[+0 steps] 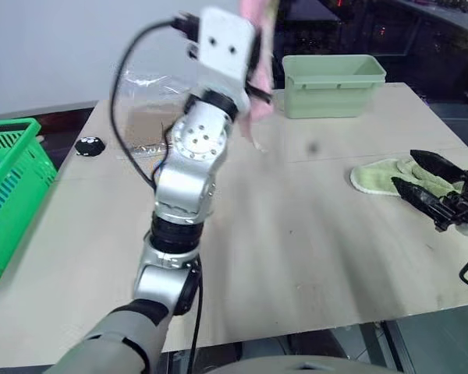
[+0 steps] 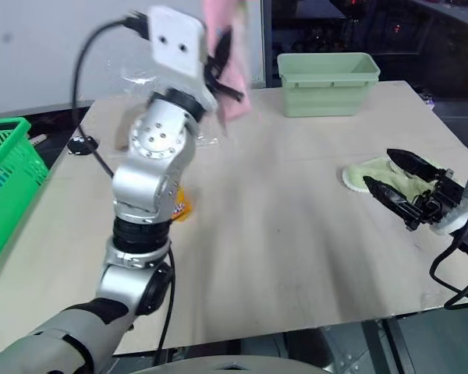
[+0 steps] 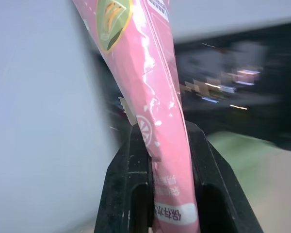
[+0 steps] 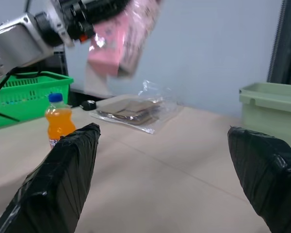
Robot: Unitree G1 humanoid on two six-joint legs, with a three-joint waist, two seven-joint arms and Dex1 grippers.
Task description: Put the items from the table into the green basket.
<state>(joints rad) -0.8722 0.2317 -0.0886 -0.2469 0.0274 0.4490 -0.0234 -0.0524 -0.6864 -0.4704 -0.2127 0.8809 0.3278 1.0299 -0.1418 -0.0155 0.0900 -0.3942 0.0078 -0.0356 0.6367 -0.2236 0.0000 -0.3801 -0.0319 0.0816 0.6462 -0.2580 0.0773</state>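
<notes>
Left wrist view, jaws clamping pink packet (image 3: 160, 131), right jaws apart

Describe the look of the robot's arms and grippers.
The left arm is built of rounded silver metal joints with black rings between them, grey at the shoulder end. Its wrist carries a white boxy plate with two small dark holes, and a black cable loops alongside. The left gripper has two black, blocky fingers. The right gripper has two tapered black fingers, a pale wrist housing and a black cable.
</notes>
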